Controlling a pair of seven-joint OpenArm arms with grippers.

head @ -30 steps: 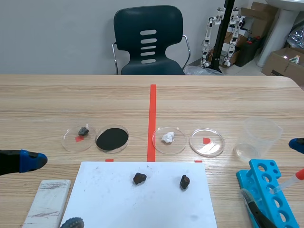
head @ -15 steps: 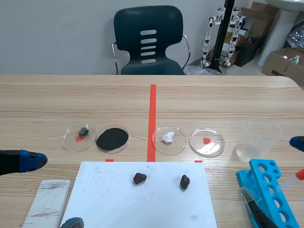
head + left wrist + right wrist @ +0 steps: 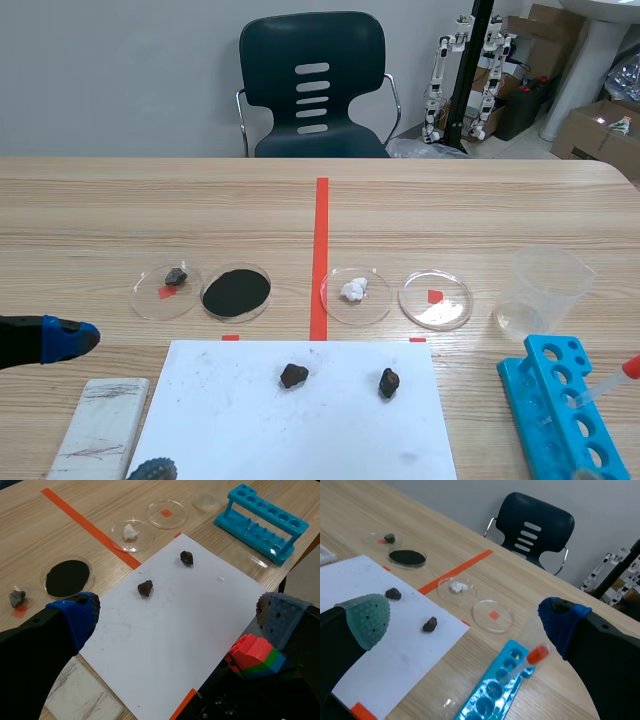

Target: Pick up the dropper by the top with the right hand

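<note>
The dropper (image 3: 618, 377) has an orange-red bulb and a clear stem, and it leans in the blue test tube rack (image 3: 556, 404) at the table's near right. In the right wrist view the dropper (image 3: 536, 656) stands up from the rack (image 3: 496, 689) between my spread fingers, close to the blue-padded one. My right gripper (image 3: 465, 619) is open, holds nothing, and does not show in the scene view. My left gripper (image 3: 177, 617) is open over the white paper (image 3: 175, 615), and its blue fingertip (image 3: 66, 338) shows at the near left.
Several petri dishes stand in a row: one with a small rock (image 3: 166, 289), one with black powder (image 3: 236, 291), one with a white lump (image 3: 355, 294), one bare (image 3: 435, 299). A clear beaker (image 3: 545, 290) is behind the rack. Two dark rocks (image 3: 293, 376) lie on the paper; a white block (image 3: 100, 425) is beside it.
The right gripper's blue tip and black finger, seen by the rack before, have gone out of the scene view. The dropper and the left arm have not moved.
</note>
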